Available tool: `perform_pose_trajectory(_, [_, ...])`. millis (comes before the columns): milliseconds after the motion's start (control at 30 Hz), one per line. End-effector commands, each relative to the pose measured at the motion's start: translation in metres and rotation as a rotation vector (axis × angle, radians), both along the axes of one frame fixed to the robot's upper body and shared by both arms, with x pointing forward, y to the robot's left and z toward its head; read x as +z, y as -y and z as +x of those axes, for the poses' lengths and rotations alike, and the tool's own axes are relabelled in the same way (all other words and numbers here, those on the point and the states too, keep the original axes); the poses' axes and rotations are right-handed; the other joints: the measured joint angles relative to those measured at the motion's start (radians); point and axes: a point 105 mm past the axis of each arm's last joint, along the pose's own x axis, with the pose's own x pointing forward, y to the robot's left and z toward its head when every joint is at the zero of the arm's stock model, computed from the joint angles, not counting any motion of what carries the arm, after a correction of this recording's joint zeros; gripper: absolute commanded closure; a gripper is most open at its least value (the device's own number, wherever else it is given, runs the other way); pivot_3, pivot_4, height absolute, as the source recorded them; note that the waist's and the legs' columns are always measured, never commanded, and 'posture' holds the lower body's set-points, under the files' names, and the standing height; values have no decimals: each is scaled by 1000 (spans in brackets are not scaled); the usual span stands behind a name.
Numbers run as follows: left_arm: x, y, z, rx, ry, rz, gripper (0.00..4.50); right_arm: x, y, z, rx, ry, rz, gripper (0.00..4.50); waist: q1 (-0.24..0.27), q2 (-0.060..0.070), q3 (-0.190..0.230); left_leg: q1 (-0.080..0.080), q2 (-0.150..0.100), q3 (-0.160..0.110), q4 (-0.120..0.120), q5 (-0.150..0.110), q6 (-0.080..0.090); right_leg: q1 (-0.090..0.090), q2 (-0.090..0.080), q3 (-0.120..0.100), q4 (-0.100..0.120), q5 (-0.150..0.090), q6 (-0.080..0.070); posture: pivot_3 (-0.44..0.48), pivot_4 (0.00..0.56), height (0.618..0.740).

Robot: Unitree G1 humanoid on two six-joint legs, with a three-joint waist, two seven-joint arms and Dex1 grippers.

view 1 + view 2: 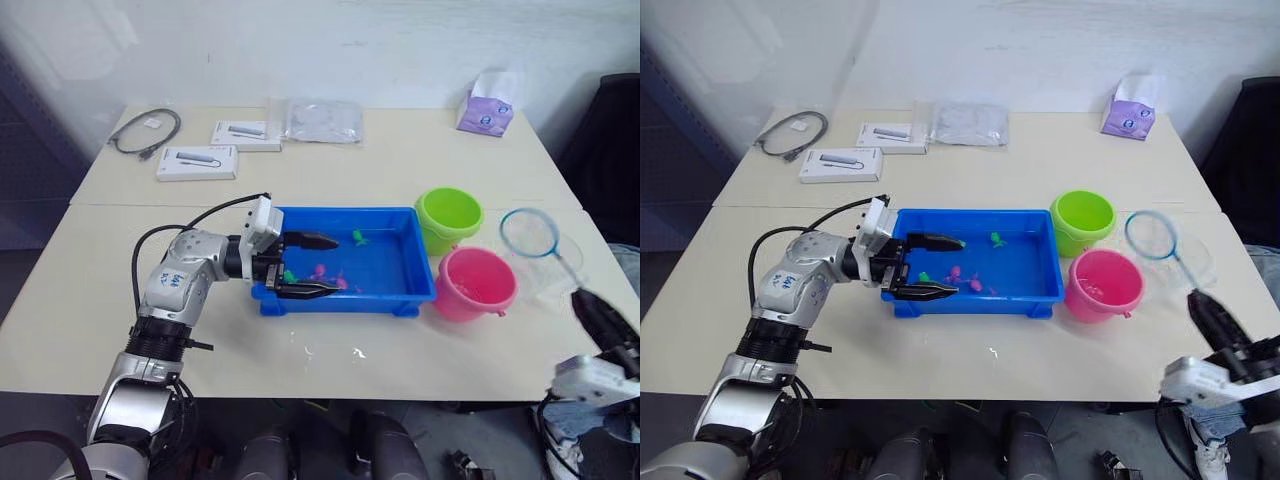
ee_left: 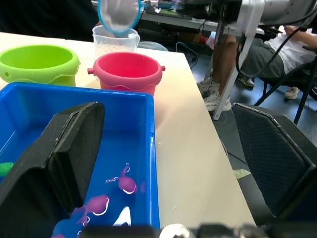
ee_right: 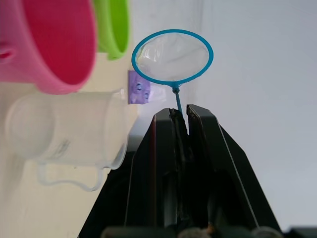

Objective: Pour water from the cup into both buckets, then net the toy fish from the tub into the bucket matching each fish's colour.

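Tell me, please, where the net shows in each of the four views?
Left eye: net at right, hoop beyond the pink bucket.
Right eye: hoop at right, above that bucket.
Left wrist: hoop at top edge, over the cup.
Right wrist: hoop centre, above the right gripper.
Shared landmark: pink bucket.

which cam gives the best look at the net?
Right wrist view: the net shows its whole hoop and mesh, its stick clamped in the right claw. Both eye views show it small, raised beside the buckets. Left wrist view crops the hoop's top.
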Motion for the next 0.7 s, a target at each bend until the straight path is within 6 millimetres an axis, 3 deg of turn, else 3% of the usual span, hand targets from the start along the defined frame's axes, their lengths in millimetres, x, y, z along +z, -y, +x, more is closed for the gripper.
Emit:
perform_pose_trajectory(33, [9,-10,2,40,37,7,52,15,-36,4,200,-85,267,4500,-4,0,0,0,1,0,0,0,0,0,0,0,0,0,0,0,150,740])
perform_pose_trajectory(167, [7,-36,10,133,22,32,52,22,-75,15,384,-268,577,4500,-4,0,0,1,3,0,0,0,0,0,0,-1,1,0,-1,0,150,740])
perform_pose_trajectory(300, [3,-65,14,225,9,73,52,15,-103,31,458,-484,658,4500,-1,0,0,0,2,-1,0,0,0,0,-2,-1,1,0,-1,0,150,740])
perform_pose_trajectory(533, [-10,-87,6,270,-12,117,52,-10,-111,57,371,-772,570,4500,23,0,0,-4,0,-4,1,-1,2,0,-3,-7,-1,0,-1,0,150,740])
perform_pose_trajectory(700, [-19,-94,-1,285,-16,120,52,-15,-104,75,304,-844,470,4500,25,-1,0,-4,0,-4,1,-2,3,-1,-3,-8,-1,0,0,0,150,740])
